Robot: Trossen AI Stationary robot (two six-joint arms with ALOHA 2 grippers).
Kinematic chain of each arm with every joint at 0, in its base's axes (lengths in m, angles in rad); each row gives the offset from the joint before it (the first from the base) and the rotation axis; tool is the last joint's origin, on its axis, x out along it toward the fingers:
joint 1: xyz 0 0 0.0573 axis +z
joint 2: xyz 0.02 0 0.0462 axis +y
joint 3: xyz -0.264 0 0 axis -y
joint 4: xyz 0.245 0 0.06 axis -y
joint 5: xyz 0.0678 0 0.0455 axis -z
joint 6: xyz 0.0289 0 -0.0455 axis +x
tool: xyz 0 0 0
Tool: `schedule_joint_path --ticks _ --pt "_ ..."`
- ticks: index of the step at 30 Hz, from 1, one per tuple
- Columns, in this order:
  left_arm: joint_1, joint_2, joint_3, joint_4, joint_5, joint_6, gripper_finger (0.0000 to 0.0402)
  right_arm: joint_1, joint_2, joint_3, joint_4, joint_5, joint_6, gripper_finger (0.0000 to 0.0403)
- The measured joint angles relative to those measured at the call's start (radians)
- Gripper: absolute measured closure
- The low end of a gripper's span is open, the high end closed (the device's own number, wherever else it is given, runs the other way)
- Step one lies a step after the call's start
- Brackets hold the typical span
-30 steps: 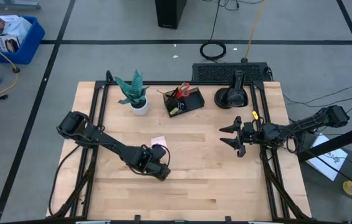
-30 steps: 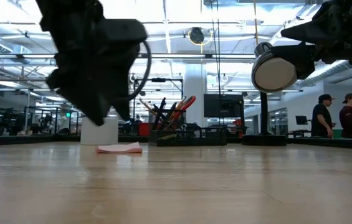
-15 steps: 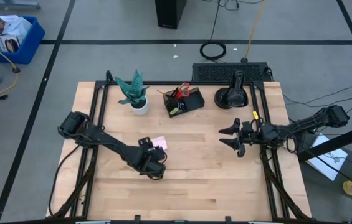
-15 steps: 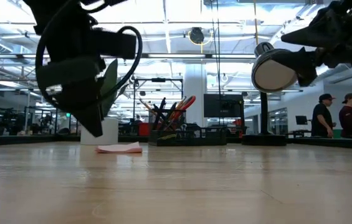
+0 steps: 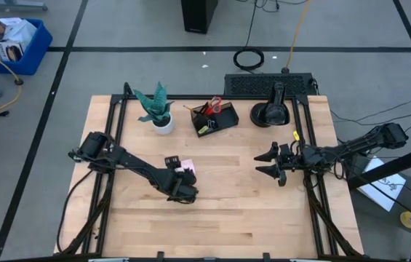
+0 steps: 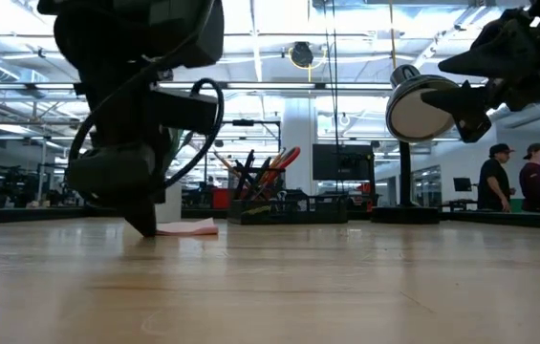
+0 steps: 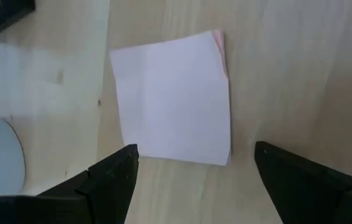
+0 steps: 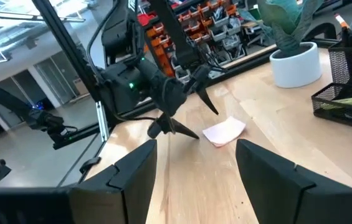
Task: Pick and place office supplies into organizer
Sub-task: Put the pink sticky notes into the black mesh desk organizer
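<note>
Bright, even ceiling strip lights (image 6: 250,14) glare in the low view; the worktop (image 6: 346,287) foreground blurs softly, and the left end effector (image 6: 140,205) reads as a dark silhouette.

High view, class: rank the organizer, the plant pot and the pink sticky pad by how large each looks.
1. Organizer
2. Pot and sticky pad: look alike; the left gripper covers part of the pad, so I won't rank them.

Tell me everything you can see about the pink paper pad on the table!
The pink sticky-note pad is a thin, square stack of pale pink paper. It lies flat on the wooden table, a bit in front of the plant pot. Its sheets look slightly fanned along one edge. The left gripper hangs just over it with fingers spread wide on either side of one edge, not gripping it.
</note>
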Motion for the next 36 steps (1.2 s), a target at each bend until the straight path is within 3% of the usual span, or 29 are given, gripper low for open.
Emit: schedule_joint_path --ticks 22,26,36 --pt "0.109 0.032 0.002 0.051 0.115 0.128 0.0085 0.0 0.028 0.0 0.024 0.006 -0.026 0.0193" --pt "0.121 0.034 0.002 0.062 0.121 0.134 0.013 0.0 0.028 0.0 0.023 0.005 -0.026 0.0193" --pt "0.093 0.036 0.001 0.092 0.135 0.128 0.0296 0.0 0.03 0.0 0.01 0.005 -0.026 0.0193"
